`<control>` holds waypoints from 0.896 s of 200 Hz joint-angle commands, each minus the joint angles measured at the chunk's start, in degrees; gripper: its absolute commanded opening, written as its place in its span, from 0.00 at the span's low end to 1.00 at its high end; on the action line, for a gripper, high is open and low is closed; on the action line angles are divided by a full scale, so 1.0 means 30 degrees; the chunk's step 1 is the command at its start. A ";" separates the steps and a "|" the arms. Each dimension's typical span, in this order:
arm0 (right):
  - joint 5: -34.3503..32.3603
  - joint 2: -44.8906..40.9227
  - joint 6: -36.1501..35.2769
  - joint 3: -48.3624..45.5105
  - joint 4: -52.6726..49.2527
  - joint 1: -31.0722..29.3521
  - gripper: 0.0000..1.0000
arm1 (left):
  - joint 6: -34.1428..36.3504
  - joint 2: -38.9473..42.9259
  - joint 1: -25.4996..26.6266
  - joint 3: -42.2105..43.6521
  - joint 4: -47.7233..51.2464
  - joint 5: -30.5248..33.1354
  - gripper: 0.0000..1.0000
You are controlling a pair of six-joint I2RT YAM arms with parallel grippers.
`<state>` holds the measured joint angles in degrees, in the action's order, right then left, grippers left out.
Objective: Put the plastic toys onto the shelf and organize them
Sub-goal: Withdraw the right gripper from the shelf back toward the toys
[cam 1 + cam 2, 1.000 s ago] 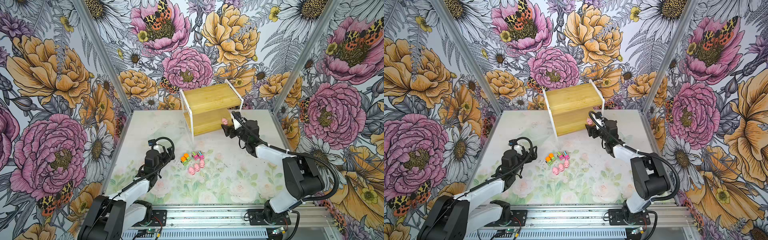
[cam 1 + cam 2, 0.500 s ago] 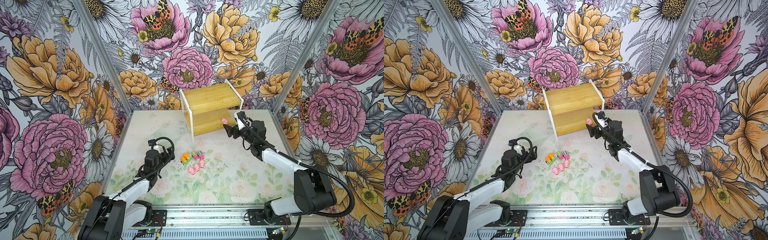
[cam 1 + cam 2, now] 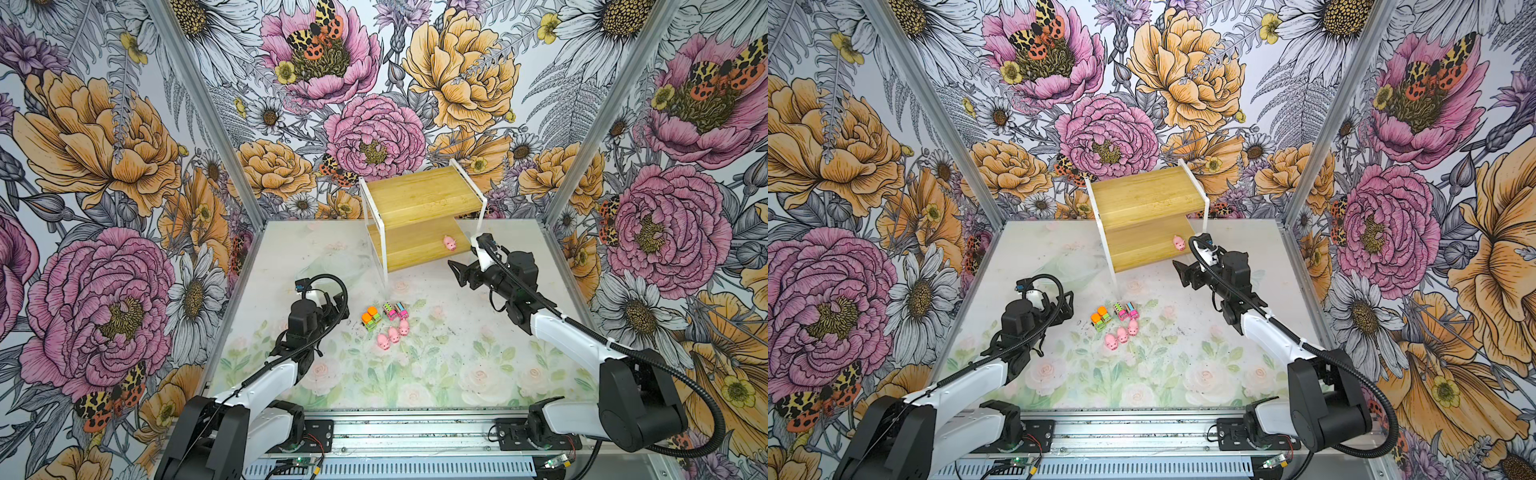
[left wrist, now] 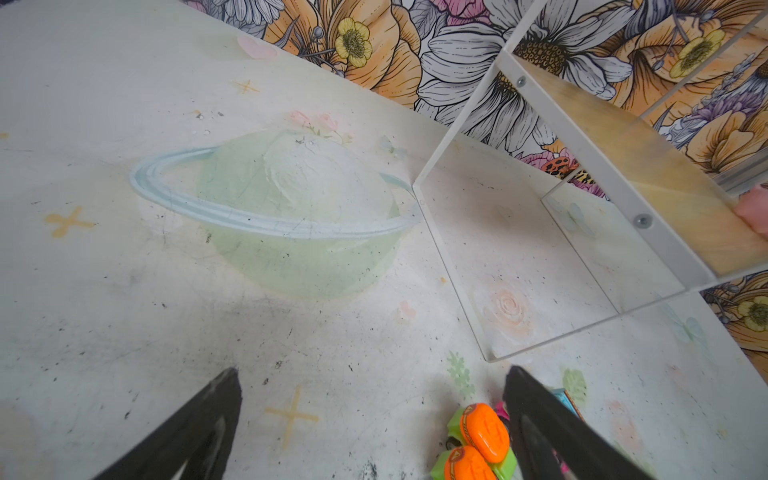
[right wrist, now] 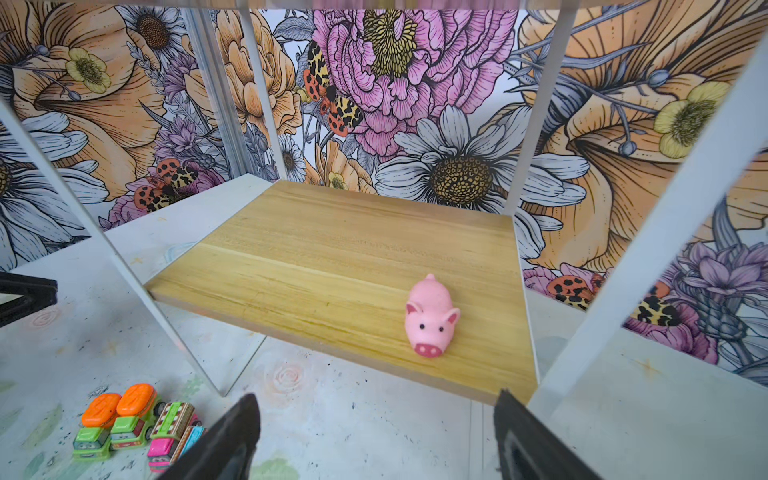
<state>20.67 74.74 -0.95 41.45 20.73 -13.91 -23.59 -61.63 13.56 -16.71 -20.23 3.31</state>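
Note:
The shelf (image 3: 417,251) (image 3: 1144,249) stands at the back of the table. One pink pig (image 3: 449,242) (image 3: 1179,242) (image 5: 430,320) sits near the right end of its lower board; the upper board (image 3: 419,195) is bare. My right gripper (image 3: 464,272) (image 3: 1183,271) (image 5: 376,399) hovers open and empty just in front of that board. On the table lie two orange-and-green trucks (image 3: 370,319) (image 4: 482,432) (image 5: 120,409), two pink trucks (image 3: 395,309) (image 5: 172,428) and three pigs (image 3: 392,332). My left gripper (image 3: 334,301) (image 4: 372,371) is open and empty, left of the trucks.
Floral walls with aluminium corner posts (image 3: 208,112) close in the left, back and right. The shelf's white frame leg (image 3: 384,266) stands just behind the toy cluster. A metal rail (image 3: 395,428) runs along the table's front edge.
My right gripper has drawn back from the lower board toward the front, leaving the pig there, and its jaws have spread a little wider. The left arm has not moved.

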 commanded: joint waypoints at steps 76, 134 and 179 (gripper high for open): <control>-0.0499 -0.4230 0.2011 -0.4174 0.0934 -0.2834 0.88 | 0.0204 0.0702 -0.0281 0.0705 -0.0218 0.0009 0.99; -0.3971 -0.1294 0.4195 -0.8771 0.6651 -0.7287 0.85 | 0.0172 0.0092 -0.0302 0.0494 -0.0321 -0.0110 0.99; -0.6119 0.3815 0.4732 -0.8554 1.1063 -0.9664 0.85 | 0.0055 0.0102 -0.0325 0.0604 -0.0377 -0.0108 0.99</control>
<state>7.92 80.14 10.94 14.33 41.47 -40.51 -23.64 -61.28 13.21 -15.40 -19.88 3.33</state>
